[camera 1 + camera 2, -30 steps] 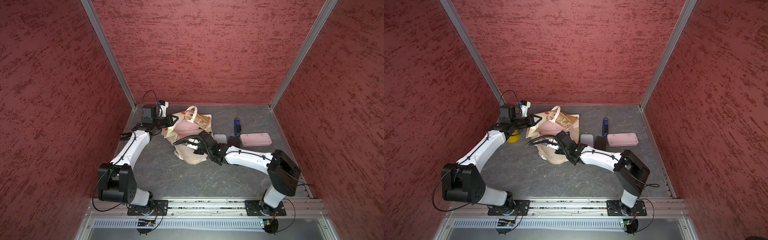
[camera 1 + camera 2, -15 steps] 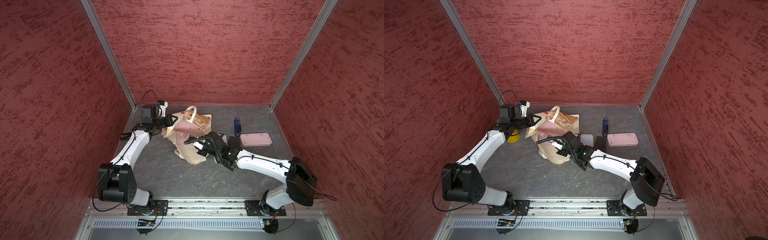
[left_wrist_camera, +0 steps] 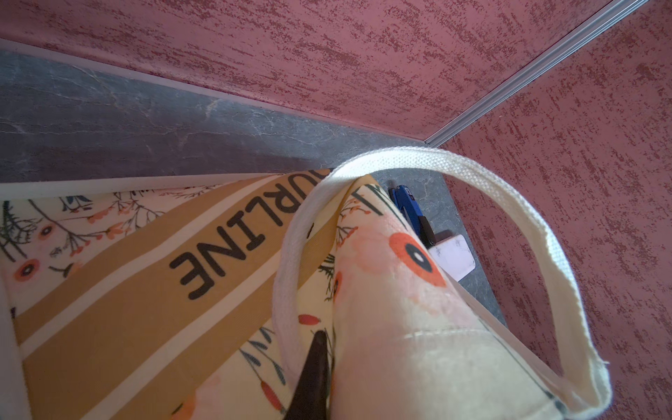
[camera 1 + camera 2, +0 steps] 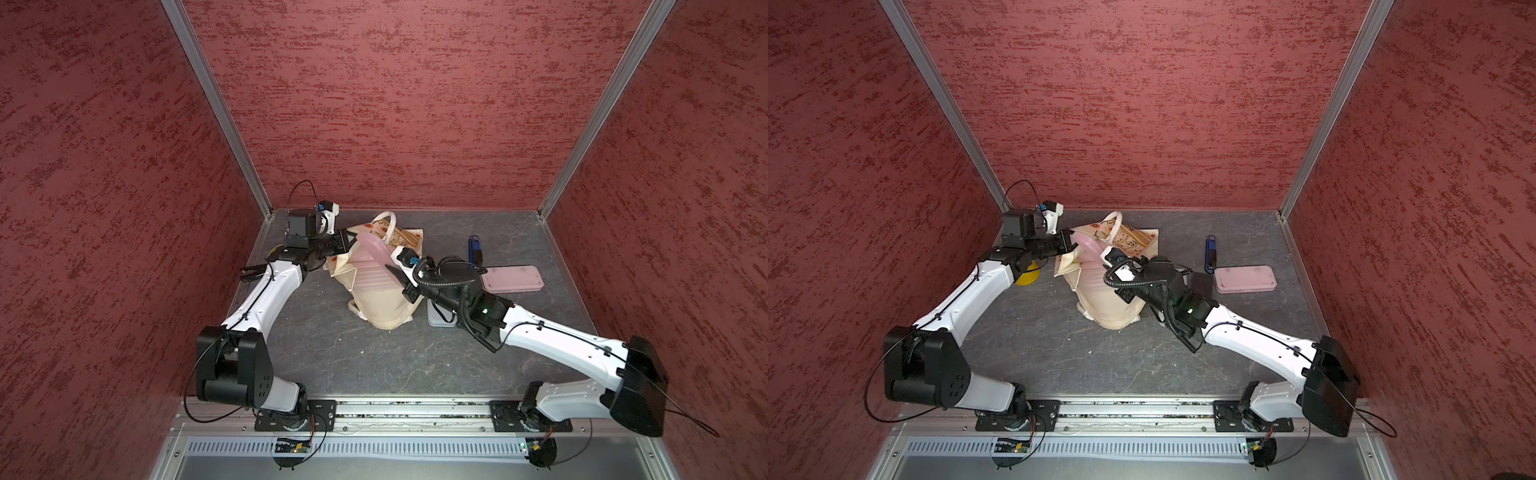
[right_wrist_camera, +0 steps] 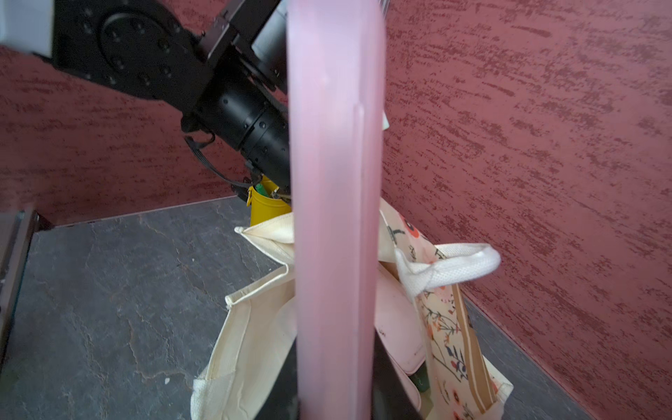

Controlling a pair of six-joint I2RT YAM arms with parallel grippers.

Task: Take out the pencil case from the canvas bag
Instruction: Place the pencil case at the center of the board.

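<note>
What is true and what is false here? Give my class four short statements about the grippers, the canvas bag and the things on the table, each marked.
1. The right gripper grips a pink pencil case. True.
2. The left gripper is open, clear of the canvas bag. False: it is shut on the bag's rim.
3. A second pink case lies flat on the table, apart from the bag. True.
4. The yellow cup stands inside the bag. False: it stands on the table by the left arm.
</note>
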